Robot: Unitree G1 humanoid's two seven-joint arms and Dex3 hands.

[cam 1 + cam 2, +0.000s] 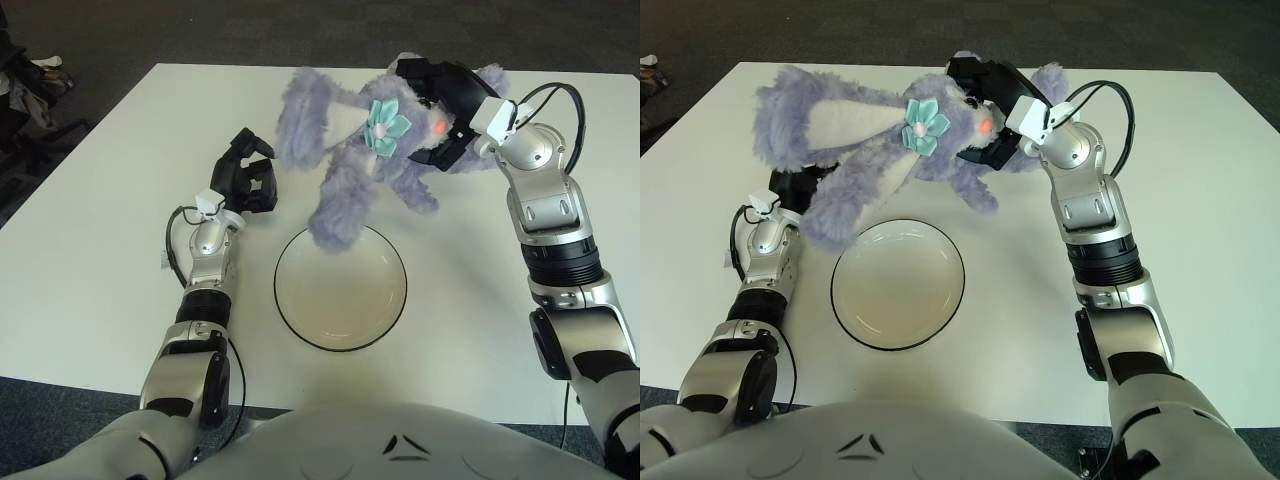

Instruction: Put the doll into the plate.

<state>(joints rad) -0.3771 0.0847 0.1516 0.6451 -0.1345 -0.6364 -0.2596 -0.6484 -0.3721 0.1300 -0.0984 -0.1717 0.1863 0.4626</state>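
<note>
Now the right hand (447, 105) grips the purple doll (350, 160) by its head; the ears hang leftward and down, one tip over the plate's (290, 310) far rim. Left hand (245, 175) is curled, empty.

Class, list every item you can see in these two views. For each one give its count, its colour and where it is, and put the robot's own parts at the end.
Doll: one, purple plush rabbit with a turquoise bow, held in the air over the far rim of the plate.
Plate: one, cream with a dark rim, on the table in front of the robot, nothing in it.
Table: one, white, under everything.
Right hand: one, black, closed around the doll's head end.
Left hand: one, black, fingers curled, holding nothing, held above the table left of the plate.
</note>
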